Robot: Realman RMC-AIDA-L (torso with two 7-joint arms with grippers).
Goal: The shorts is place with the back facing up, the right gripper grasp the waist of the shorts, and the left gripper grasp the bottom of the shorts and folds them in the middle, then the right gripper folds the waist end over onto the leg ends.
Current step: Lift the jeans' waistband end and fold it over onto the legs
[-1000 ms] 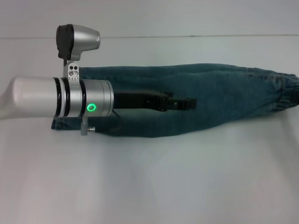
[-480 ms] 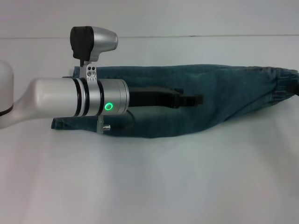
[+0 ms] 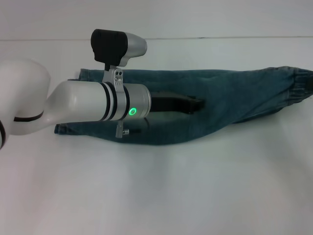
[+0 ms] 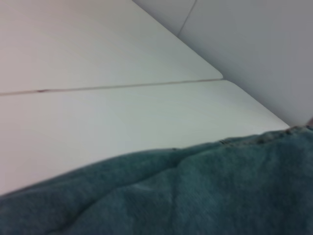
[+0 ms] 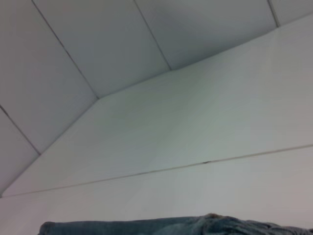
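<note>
A white table point(image 3: 156, 191) carries the work, with a thin seam running across its far part and a pale panelled wall point(image 5: 98, 44) behind it. The left arm reaches in from the robot's left, its white elbow and silver cuff point(image 3: 132, 105) with a small green light lying across the near-left part of the cloth, and a silver-and-black wrist camera point(image 3: 117, 45) rises above the cuff; together they hide much of the left end of the garment from the head view. The left gripper point(image 3: 193, 104) points toward the robot's right, low over the middle of the shorts point(image 3: 234, 98); its black fingers lie flat and still apart there, but I cannot tell whether they pinch any cloth. The shorts lie on the table as 1 long, narrow band, doubled along their length, blue-green denim with soft creases. The leg ends point(image 3: 73, 128) lie flat at the robot's left, partly under the arm, and the gathered waist point(image 3: 301, 87) sits at the far right edge of the head view. The right gripper does not show in any view; its wrist camera sees only a strip of denim point(image 5: 171, 226) along the table.
</note>
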